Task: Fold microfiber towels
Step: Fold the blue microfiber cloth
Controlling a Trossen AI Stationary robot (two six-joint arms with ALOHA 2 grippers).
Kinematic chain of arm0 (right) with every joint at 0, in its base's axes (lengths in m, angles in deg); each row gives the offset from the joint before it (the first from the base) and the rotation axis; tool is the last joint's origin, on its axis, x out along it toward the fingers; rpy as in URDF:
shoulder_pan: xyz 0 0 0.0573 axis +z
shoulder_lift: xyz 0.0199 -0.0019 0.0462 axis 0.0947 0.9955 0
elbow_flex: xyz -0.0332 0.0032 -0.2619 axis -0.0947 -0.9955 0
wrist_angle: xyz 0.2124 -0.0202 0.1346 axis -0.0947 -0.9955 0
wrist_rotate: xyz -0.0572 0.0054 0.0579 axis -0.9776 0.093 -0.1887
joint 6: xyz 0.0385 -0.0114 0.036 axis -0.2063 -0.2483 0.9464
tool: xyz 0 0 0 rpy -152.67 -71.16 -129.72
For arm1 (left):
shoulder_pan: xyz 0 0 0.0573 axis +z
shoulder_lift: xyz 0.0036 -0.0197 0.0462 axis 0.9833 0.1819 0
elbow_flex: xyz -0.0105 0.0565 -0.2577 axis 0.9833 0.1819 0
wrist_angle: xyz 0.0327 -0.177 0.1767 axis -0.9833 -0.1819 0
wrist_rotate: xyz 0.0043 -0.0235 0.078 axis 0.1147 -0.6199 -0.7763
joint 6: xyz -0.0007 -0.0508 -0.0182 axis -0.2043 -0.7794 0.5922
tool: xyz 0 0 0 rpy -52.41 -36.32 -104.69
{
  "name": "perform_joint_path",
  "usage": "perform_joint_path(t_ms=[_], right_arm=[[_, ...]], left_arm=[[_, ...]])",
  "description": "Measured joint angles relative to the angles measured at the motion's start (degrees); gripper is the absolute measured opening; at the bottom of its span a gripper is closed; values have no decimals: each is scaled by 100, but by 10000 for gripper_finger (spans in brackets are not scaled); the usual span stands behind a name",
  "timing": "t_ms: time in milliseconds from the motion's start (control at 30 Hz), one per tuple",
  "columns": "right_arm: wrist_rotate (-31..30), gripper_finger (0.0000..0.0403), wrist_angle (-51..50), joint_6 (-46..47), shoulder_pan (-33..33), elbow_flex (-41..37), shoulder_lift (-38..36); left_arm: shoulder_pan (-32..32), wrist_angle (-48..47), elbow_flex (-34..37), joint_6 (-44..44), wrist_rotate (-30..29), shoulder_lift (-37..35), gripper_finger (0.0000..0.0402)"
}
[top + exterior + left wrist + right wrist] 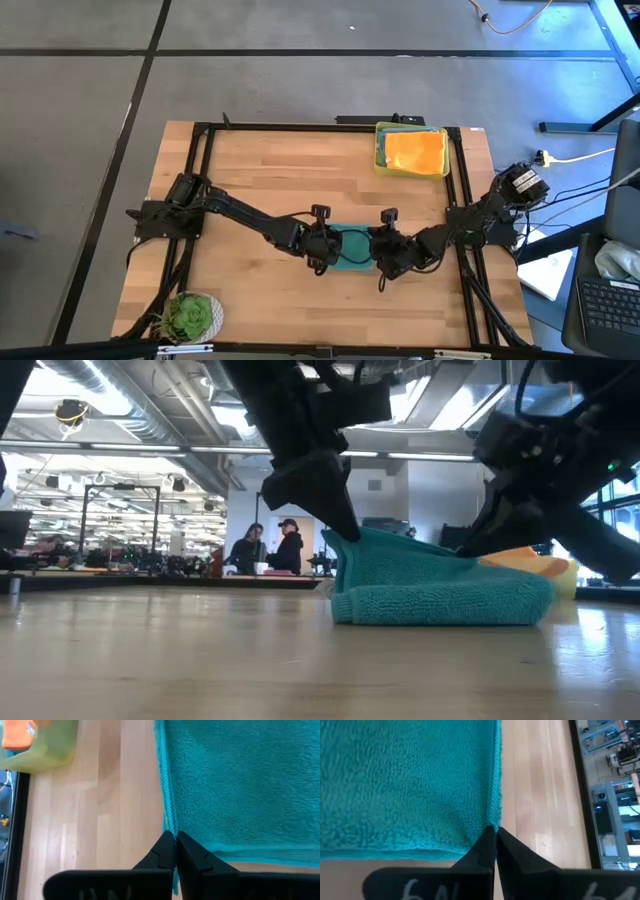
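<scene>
Wood planks in a pale butcher-block pattern make up the table [290,180], which sits in a black metal frame on a grey floor crossed by dark lines. Beyond the table's far edge the low view shows a large open workshop with ceiling ducts and strip lights, and two people [268,548] standing well back among benches.

One teal towel [352,246] lies near the table's middle, between the two grippers, already doubled over so that its layers stack with the upper one raised at one end. One orange towel [414,152] lies in the single yellow tray [380,160] at the table's far right corner, with a green cloth edge showing under it at the tray's far side. One small potted plant [190,316] stands at the table's front left corner.

Two arms are at work. The left gripper [174,840] is clenched on the teal towel's left edge, and the right gripper [495,831] is pinched tight on its right edge, both low over the table.
</scene>
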Motion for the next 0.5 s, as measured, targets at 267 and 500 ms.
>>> perform_joint_path(t_ms=[267, 500], right_arm=[[200, 9, 426, -410, -377, -184, 2], [377, 9, 705, -422, -573, -404, 5]], left_arm=[[263, 14, 65, -88, 337, 2, 0], [422, 365, 312, -42, 441, 2, 0]])
